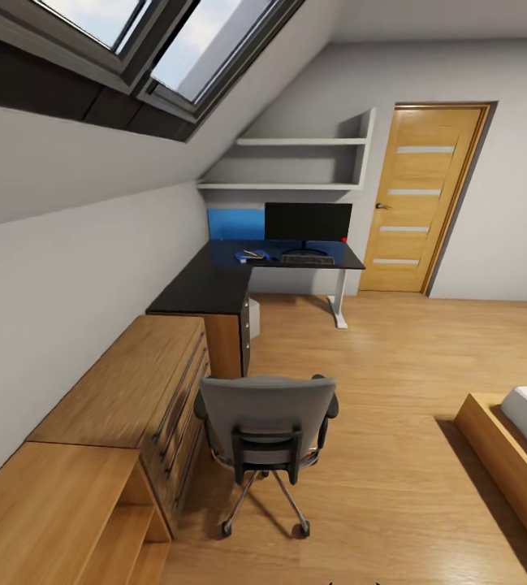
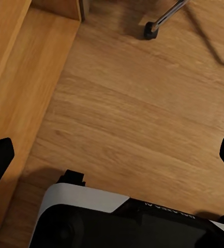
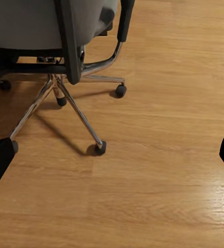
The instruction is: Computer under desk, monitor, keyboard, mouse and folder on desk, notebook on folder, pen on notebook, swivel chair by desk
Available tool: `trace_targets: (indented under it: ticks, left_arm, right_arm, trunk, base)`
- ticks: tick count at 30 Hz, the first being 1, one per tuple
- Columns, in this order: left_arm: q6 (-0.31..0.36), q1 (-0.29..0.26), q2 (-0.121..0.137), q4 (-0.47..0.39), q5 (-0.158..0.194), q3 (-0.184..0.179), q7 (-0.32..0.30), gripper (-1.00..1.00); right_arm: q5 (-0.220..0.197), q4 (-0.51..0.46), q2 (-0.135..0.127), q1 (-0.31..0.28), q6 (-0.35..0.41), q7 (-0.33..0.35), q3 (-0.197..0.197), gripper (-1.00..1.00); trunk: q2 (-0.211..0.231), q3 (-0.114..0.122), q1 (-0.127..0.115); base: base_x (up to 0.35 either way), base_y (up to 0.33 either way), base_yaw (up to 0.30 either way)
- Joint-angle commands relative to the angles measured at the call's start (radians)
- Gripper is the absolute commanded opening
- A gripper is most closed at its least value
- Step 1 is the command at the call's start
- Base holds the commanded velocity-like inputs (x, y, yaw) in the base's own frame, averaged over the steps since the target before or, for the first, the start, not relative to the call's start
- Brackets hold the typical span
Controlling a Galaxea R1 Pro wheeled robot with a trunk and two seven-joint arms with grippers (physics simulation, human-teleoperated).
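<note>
Beside the wooden chest (image 1: 125, 382) stands the grey tall-backed swivel chair (image 1: 265, 431).

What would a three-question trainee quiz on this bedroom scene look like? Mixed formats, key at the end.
1. True or false: the swivel chair stands with its back toward the camera in the head view.
2. Multiple choice: the monitor is A) on the floor, B) on the desk, C) on the wooden drawer chest.
3. Fill in: the fingers of the right gripper are spread over bare ____.

Key: 1 true; 2 B; 3 floor.
</note>
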Motion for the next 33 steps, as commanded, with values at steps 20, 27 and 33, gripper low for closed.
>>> trace_targets:
  ticks: [20, 27, 33]
  left_arm:
    - [0.005, -0.001, -0.001, 0.000, 0.008, -0.007, 0.009, 1.00]
    - [0.011, -0.001, -0.003, 0.001, 0.008, -0.010, 0.009, 1.00]
    - [0.012, -0.001, -0.003, 0.001, 0.008, -0.010, 0.009, 1.00]
  right_arm:
    - [-0.001, 0.001, 0.000, -0.001, -0.001, -0.009, 0.009, 1.00]
    - [-0.001, 0.001, 0.001, -0.001, -0.001, -0.009, 0.009, 1.00]
    - [-0.001, 0.001, 0.002, -0.001, -0.001, -0.009, 0.009, 1.00]
  trunk:
    - [-0.142, -0.065, 0.077]
    - [-0.191, -0.087, 0.104]
    - [-0.233, -0.105, 0.127]
  base:
    - [0.000, 0.000, 0.000]
    - [0.000, 0.000, 0.000]
    - [0.000, 0.000, 0.000]
